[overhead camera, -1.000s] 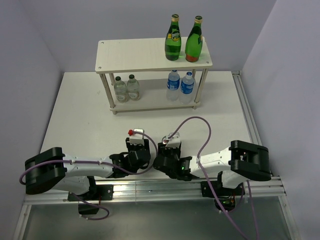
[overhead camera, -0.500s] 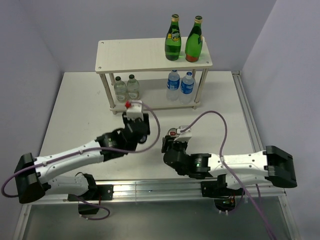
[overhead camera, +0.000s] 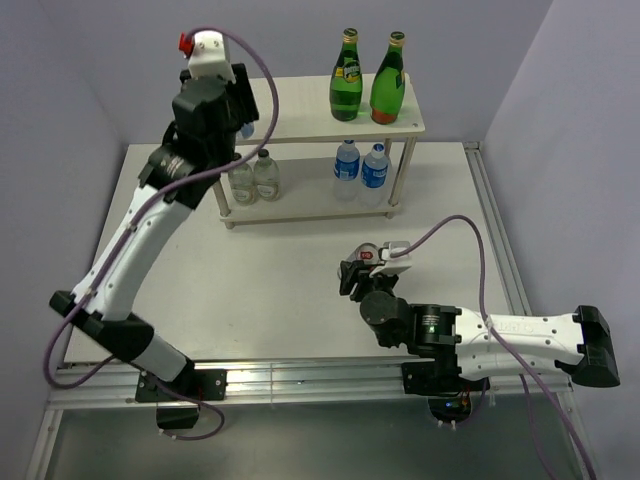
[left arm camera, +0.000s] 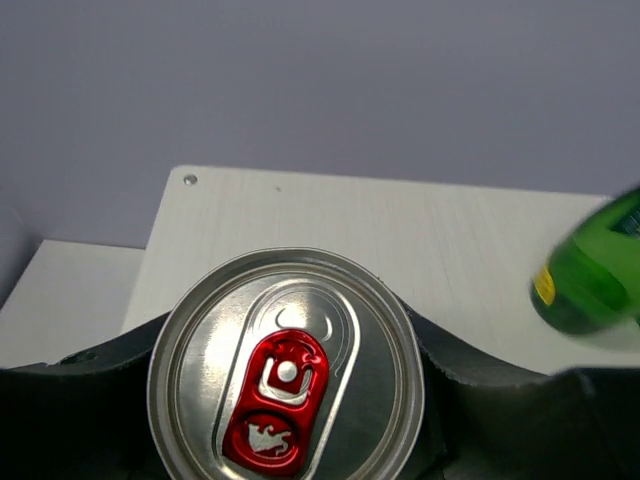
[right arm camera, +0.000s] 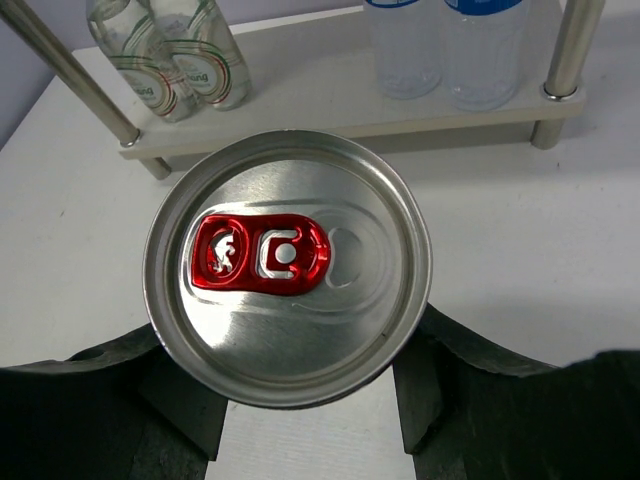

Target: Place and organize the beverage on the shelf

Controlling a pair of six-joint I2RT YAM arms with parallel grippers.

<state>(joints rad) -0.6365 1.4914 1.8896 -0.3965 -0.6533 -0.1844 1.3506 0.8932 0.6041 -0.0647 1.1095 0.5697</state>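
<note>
Left gripper: fingers clamped on the left can, held over the left end of the shelf top board. Right gripper: fingers clamped on the right can, above the table, in front of the shelf's right half. Two green glass bottles stand at the top board's right end. Two blue-labelled water bottles stand at the lower board's right end.
</note>
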